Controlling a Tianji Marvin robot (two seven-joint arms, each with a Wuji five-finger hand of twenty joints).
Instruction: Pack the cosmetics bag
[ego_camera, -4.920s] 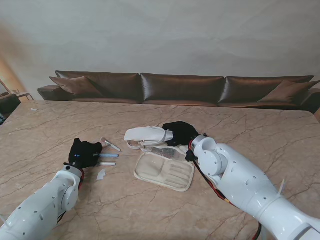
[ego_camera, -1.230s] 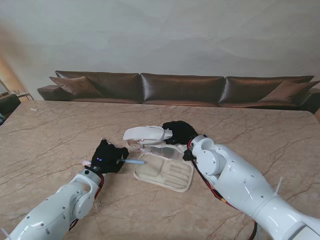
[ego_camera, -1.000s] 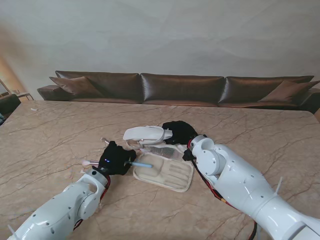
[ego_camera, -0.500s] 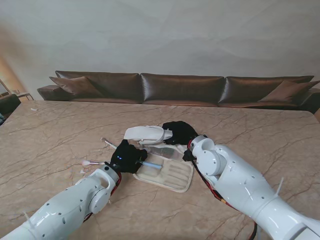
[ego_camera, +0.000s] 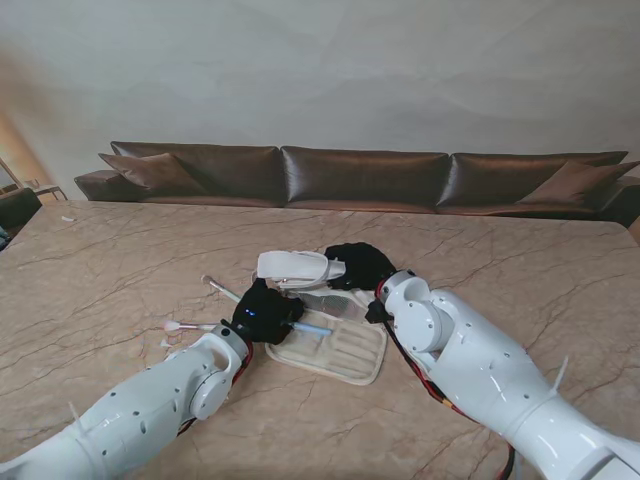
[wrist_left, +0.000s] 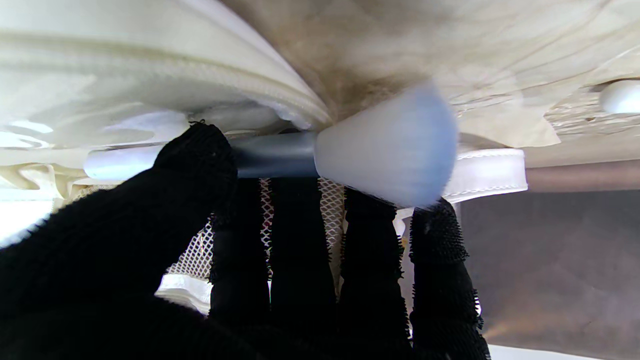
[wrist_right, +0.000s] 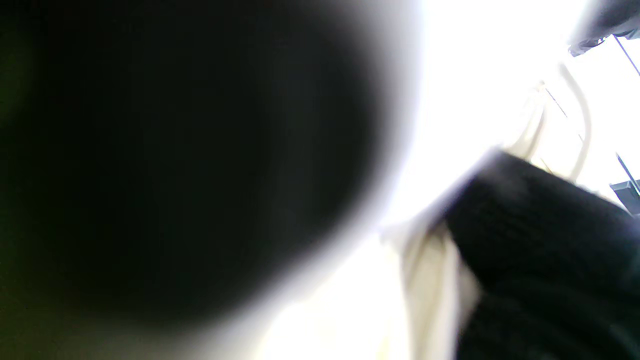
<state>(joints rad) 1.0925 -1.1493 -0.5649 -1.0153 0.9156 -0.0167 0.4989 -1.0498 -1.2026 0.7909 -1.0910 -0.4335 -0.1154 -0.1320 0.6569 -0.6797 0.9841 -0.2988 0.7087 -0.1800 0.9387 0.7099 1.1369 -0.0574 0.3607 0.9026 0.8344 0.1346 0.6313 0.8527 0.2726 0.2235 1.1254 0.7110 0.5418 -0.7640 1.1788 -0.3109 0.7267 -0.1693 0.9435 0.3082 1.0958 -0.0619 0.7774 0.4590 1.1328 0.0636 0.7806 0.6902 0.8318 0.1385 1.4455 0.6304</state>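
A pale-blue makeup brush (wrist_left: 350, 150) is pinched between thumb and fingers (wrist_left: 300, 240) of the left hand (ego_camera: 262, 313), its long axis lying across them, handle end over the open cosmetics bag (ego_camera: 335, 350). The bag's flap (ego_camera: 297, 267) is gripped by the right hand (ego_camera: 360, 265).

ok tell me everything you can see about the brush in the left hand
The brush has a pale blue handle, a dull grey metal collar and a fan of soft whitish-blue bristles. It lies roughly level, pinched between thumb and fingers of the left hand, handle end reaching over the open cream bag.
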